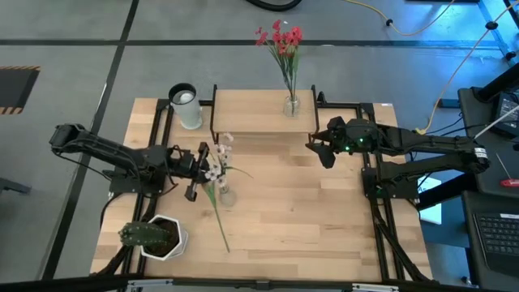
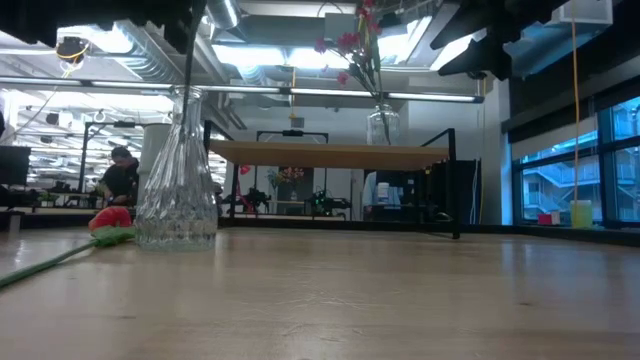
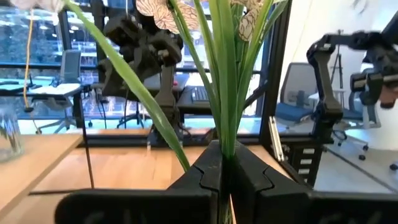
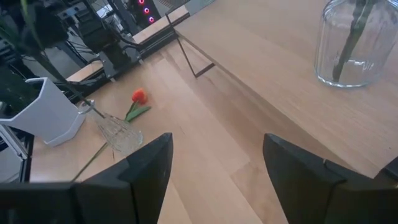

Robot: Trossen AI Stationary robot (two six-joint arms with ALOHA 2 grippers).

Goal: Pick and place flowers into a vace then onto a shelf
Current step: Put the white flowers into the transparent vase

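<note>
My left gripper [image 1: 202, 167] [image 3: 222, 169] is shut on the white-flowered leafy sprig [image 1: 216, 159], above the cut-glass vase [image 1: 226, 195] [image 2: 178, 180] that stands on the table. In the low view a dark stem [image 2: 188, 55] runs down to that vase's mouth. A red tulip [image 2: 110, 218] [image 4: 138, 96] lies on the table beside the vase, and its stem [image 1: 220, 223] points toward the near edge. The spray of red blossoms [image 1: 280, 39] stands in a clear glass vase [image 1: 291, 105] [image 4: 351, 43] on the shelf [image 1: 255, 113]. My right gripper [image 1: 323, 152] [image 4: 214, 168] is open, off the shelf's right front corner. My left gripper pinches the sprig's bundle of green stems [image 3: 225, 140] between its two shut fingers. The fingers come level from the table's left and lie across the stems. The sprig stands about upright, with its white flowers [image 3: 155, 9] above the fingers. I cannot tell whether its lower end touches the vase.
A white cylindrical vase [image 1: 186, 106] stands at the shelf's left end. A green spiky plant in a white pot [image 1: 156, 237] [image 4: 43, 109] sits at the table's near left corner. Bare tabletop [image 1: 308, 219] spreads over the middle and near right.
</note>
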